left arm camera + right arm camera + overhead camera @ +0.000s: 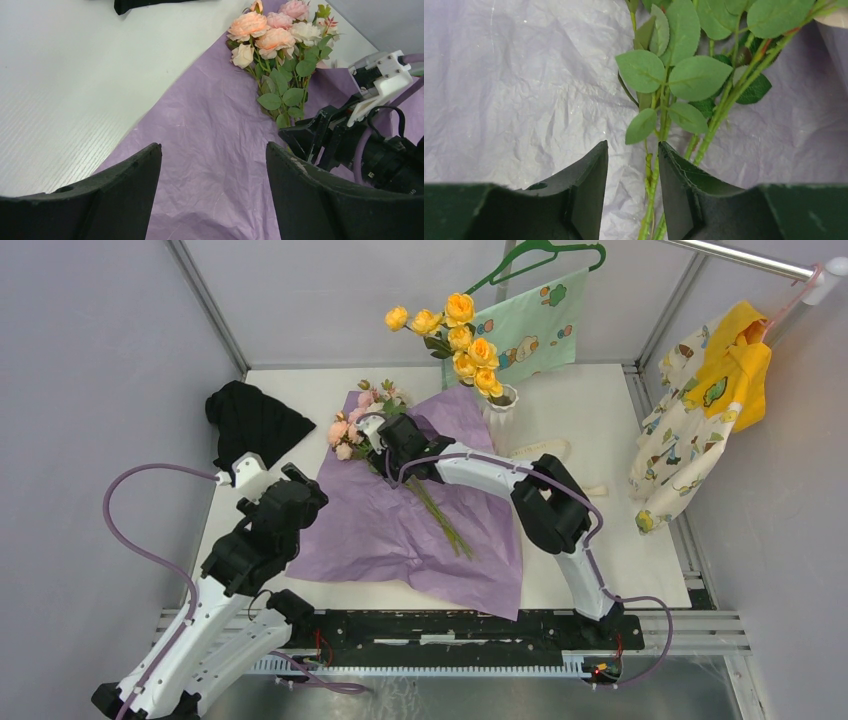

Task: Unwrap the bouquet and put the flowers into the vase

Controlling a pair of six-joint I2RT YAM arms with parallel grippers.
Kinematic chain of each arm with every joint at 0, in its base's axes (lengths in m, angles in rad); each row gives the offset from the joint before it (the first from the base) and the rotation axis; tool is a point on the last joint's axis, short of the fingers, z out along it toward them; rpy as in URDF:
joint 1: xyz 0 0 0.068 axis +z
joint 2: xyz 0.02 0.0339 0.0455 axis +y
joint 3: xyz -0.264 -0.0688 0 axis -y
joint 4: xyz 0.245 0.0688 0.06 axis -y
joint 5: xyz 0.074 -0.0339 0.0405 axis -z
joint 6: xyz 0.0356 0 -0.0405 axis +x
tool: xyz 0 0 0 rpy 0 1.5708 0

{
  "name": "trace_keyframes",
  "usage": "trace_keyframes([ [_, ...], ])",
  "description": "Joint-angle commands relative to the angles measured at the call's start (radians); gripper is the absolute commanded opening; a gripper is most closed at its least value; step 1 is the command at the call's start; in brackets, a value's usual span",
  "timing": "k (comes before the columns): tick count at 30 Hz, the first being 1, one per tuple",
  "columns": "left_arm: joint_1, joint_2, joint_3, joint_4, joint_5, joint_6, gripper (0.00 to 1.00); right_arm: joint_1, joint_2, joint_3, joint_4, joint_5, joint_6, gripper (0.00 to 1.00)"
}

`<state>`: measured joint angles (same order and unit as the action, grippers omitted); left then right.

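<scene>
**Right tool straddled the stems on the opened paper**

At the lower left of the overhead view, the left tool (214, 152) hovered over the near left edge of the purple paper (380, 530). Its fingers were spread wide with nothing between them.

The paper lay opened out and crinkled across the middle of the white tabletop (600, 410). On it lay the pink flowers (272, 35), a loose bunch of pink, peach and cream blooms with green leaves. Their heads pointed toward the upper left of the sheet, and the thin stems (445, 525) trailed toward its lower right.

The right tool (633, 147) sat over the leafy part of the bunch, just below the blooms. In the right wrist view its fingers stood narrowly apart with the stems running between them. A strip of paper showed between one finger and the stems, and it could not be told whether the tool pinched them.

Farther back, a black cloth (250, 420) lay at the upper left of the tabletop. A cream ribbon (545, 450) lay on the bare surface to the right of the paper. The white vase (500, 405) stood upright at the paper's far right corner, holding yellow flowers (465, 340).
</scene>
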<state>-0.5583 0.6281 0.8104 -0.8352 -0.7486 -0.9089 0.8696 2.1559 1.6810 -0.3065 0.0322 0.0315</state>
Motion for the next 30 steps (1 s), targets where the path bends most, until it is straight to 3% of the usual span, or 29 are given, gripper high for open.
trace_keyframes([
  [1, -0.002, -0.006, -0.001, 0.041, -0.005, -0.021, 0.82, 0.003, 0.046, 0.094, 0.003, -0.004, -0.011, 0.47],
  [22, -0.003, -0.013, -0.007, 0.041, 0.001, -0.018, 0.82, -0.020, 0.158, 0.161, -0.018, 0.038, -0.024, 0.44],
  [30, -0.002, -0.002, -0.001, 0.042, 0.008, -0.013, 0.82, -0.020, 0.166, 0.163, -0.011, 0.007, -0.023, 0.25],
])
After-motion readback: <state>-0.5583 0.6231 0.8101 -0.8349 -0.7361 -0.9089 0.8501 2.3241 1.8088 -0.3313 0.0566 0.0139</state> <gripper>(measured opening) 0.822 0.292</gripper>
